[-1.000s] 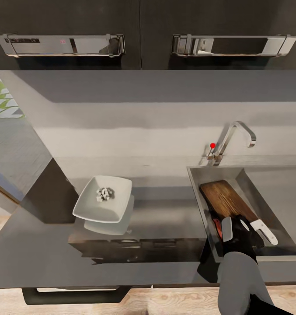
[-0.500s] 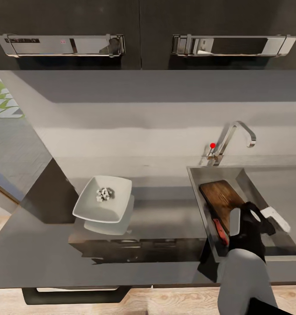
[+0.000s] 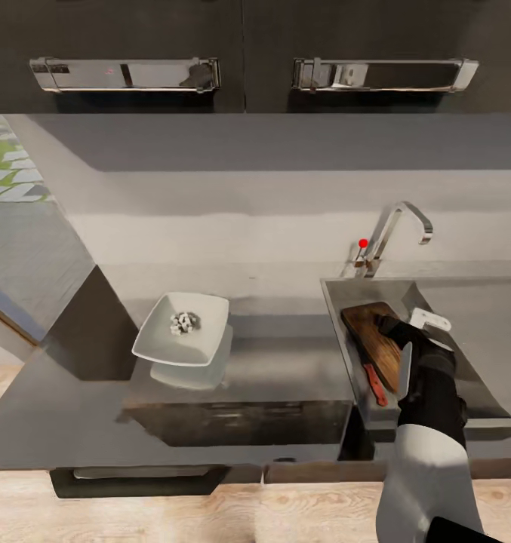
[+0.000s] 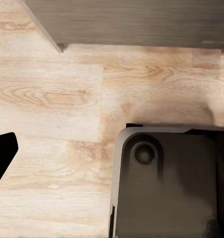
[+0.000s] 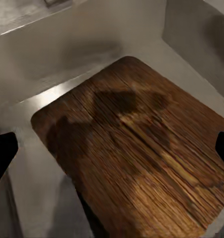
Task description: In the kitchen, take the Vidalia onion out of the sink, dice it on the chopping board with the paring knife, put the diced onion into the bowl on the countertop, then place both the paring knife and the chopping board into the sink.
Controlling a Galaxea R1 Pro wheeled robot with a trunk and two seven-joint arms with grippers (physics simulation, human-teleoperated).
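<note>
1. Nearest, pale wood-plank floor [image 3: 210, 513] is running along the foot of the grey cabinet fronts [image 3: 232, 426]; the left wrist view is looking down on the same planks [image 4: 52, 99] with a dark rounded part of the robot's base [image 4: 166, 183] over them. The left claw is showing just one dark fingertip [image 4: 2, 153] at the edge of that view, so I cannot tell whether it is spread or pressed together.
2. Next, the glossy dark grey table [image 3: 74, 415] is stretching across the head view, mirroring what stands on it.
3. On it, well apart from the sink, the white square bowl [image 3: 181, 339] is holding little white chunks of the Vidalia onion [image 3: 183, 323].
4. To the robot's right, the right arm is reaching over the sink [image 3: 481, 377], and the right claw [image 3: 415, 323] is hovering above the basin with its fingers spread and nothing between them; the right wrist view is showing two dark fingertips [image 5: 2, 153] far apart at opposite edges.
5. Inside the basin, the brown wooden chopping board [image 3: 372, 339] [image 5: 136, 153] is lying slightly tilted, and the red-handled paring knife [image 3: 374, 383] is lying beside its near edge.
6. Farther back, the angular chrome tap [image 3: 398, 226] with its red knob [image 3: 363, 243] is standing behind the sink.
7. Beyond, a pale grey backsplash wall [image 3: 247, 204] is rising to dark upper cabinets with chrome handles [image 3: 127, 74].
</note>
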